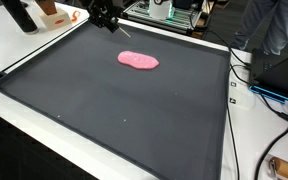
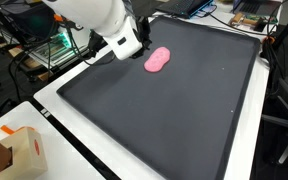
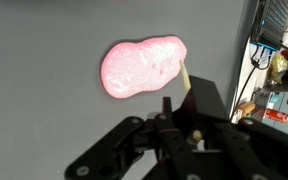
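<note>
One white worktop (image 1: 254, 140) is covered by a broad black mat (image 1: 114, 110). Toward its far edge a pink putty-like lump (image 1: 138, 61) is laid flat. It is judged light, soft and best pinched across its narrower waist. The fingers (image 3: 199, 100) are hung just beside it, and their spread cannot be told.

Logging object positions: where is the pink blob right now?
The pink blob lies on the black mat in both exterior views, near the mat edge where the gripper is; the wrist view shows it just beyond the gripper.
</note>
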Available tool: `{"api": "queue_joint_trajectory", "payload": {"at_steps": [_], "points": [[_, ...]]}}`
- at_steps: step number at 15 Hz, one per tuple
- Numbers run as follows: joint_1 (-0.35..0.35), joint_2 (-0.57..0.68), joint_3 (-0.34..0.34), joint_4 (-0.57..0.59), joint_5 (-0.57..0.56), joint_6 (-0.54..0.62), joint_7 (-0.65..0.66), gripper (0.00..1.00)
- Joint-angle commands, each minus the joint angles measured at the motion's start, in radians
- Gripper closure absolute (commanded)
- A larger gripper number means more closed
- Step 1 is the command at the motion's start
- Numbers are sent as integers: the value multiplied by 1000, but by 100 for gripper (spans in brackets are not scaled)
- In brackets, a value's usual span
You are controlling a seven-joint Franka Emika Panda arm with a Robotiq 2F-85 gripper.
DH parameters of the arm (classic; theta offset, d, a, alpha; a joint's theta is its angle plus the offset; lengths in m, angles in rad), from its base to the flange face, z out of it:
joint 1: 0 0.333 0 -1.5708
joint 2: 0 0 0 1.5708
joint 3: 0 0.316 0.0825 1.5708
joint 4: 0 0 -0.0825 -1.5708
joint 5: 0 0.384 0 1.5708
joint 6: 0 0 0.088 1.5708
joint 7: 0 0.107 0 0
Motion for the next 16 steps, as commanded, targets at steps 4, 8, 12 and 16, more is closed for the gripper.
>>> {"api": "queue_joint_trajectory", "payload": {"at_steps": [4, 8, 12, 16], "points": [[-25, 43, 4, 9, 14, 7, -14, 94], [-26, 49, 5, 5, 12, 20, -4, 94], [-21, 43, 6, 2, 3, 33, 2, 94], [-14, 26, 7, -6, -8, 45, 14, 94]]}}
